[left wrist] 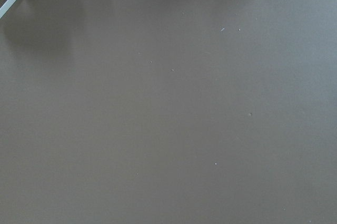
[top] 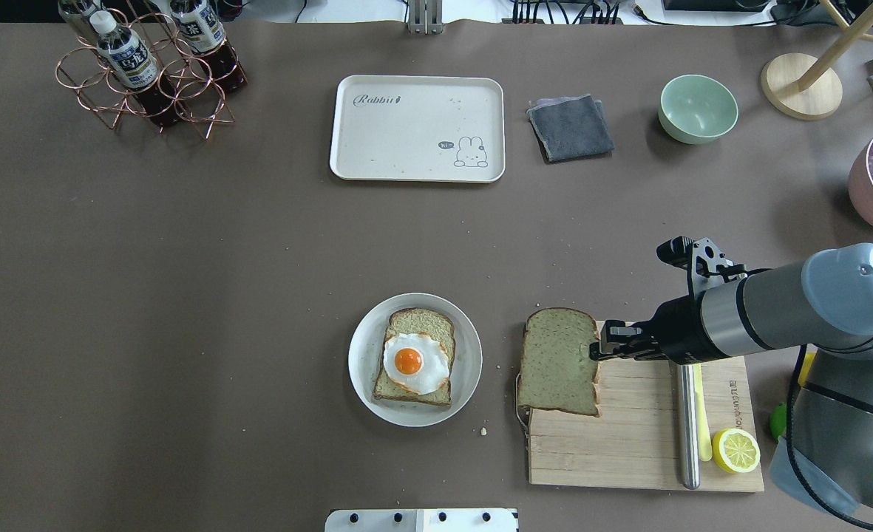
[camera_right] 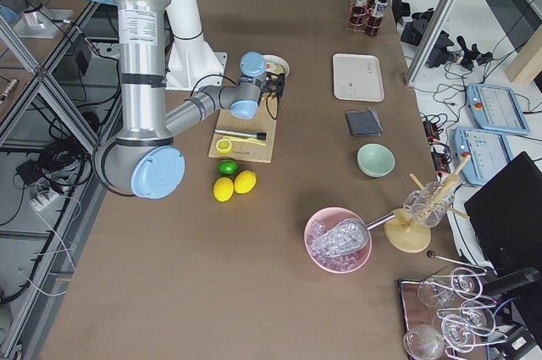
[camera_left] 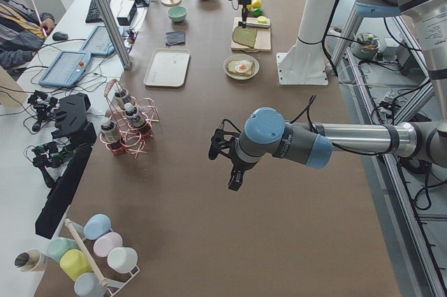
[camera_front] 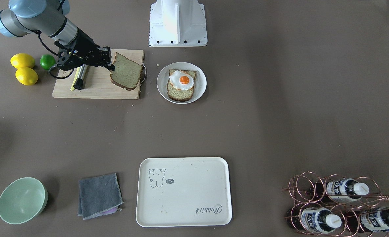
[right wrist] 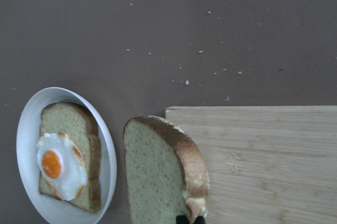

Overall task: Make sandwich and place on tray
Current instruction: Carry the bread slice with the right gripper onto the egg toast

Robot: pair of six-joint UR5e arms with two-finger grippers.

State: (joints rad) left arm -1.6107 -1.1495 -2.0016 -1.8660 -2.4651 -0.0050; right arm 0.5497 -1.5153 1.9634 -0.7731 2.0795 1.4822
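Observation:
My right gripper point(camera_front: 111, 67) is shut on the crust edge of a speckled bread slice point(camera_front: 126, 71), which it holds tilted over the plate-side end of the wooden cutting board point(camera_front: 98, 89). The held slice also shows in the overhead view point(top: 558, 362) and in the right wrist view point(right wrist: 152, 174). A second slice point(camera_front: 180, 93) lies on the round white plate point(camera_front: 201, 89) with the fried egg point(camera_front: 181, 80) on top. The cream tray point(camera_front: 187, 197) is bare, across the table from me. My left gripper point(camera_left: 230, 171) hangs over bare table far from these things; it is open.
A steel muddler, a yellow knife and a half lemon point(top: 735, 451) lie on the board. Two lemons point(camera_front: 22, 61) and a lime point(camera_front: 47, 61) sit beside it. A green bowl point(camera_front: 22, 200) and grey cloth point(camera_front: 99, 195) lie to one side of the tray; a bottle rack point(camera_front: 339, 204) stands further off.

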